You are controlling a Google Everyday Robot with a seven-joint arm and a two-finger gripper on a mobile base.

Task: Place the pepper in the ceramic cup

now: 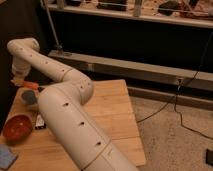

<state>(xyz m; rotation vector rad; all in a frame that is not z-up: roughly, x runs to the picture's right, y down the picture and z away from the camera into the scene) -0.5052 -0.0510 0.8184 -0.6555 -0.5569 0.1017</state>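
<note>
Pepper [31, 85] held up over the ceramic cup [29, 97] at the far left of the table [112, 107].

The big white arm [70, 120] bends across the wooden table, and its pincer [19, 80] hangs at the far left end — just above the small blue-grey cup. The orange pepper sticks out sideways from the pincer, so the pincer looks clamped on the pepper. The pepper is right over the cup, but I cannot tell if it touches the rim. A wide red bowl [17, 126] sits nearer the front edge, a little apart from the cup. A small blue thing [7, 156] lies at the front left corner. Black cables [187, 107] trail over the speckled floor to the right.
</note>
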